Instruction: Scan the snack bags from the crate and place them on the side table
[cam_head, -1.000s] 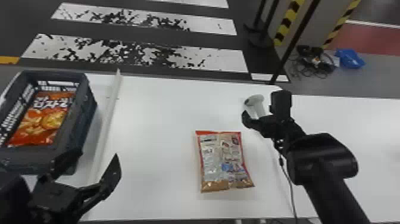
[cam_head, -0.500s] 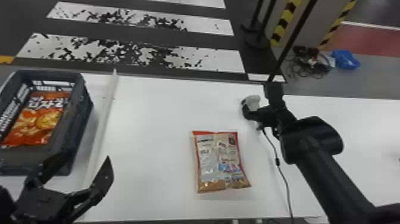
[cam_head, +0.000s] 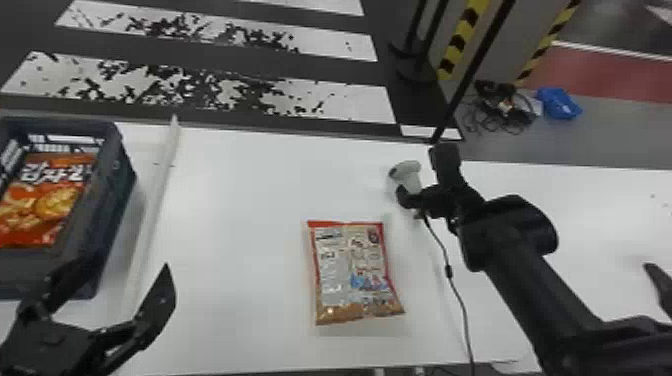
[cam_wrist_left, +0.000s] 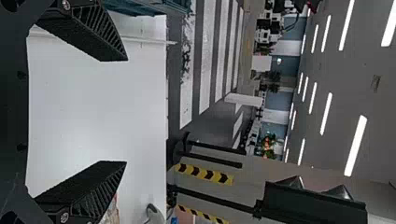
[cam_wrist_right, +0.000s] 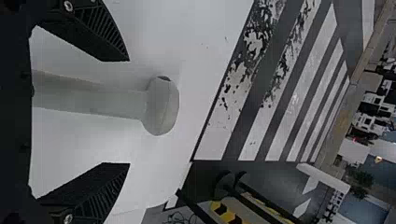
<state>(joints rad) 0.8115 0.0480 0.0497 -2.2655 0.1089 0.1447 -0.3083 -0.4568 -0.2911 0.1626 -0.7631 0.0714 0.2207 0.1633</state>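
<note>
Right gripper (cam_head: 424, 176) seemingly nearer part-hidden scanner (cam_head: 408, 171)

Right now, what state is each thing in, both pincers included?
Left pincer: open, empty.
Right pincer: open, around the scanner's handle.
Scanner: between the fingers, not clamped.
Cable: trailing, uncoiled.
Crate: open-topped, snack bag inside.
Loose bag: flat on the table.

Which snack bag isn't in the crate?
The mostly silvery bag lying on the white table; the bright orange-red bag sits inside the crate.
</note>
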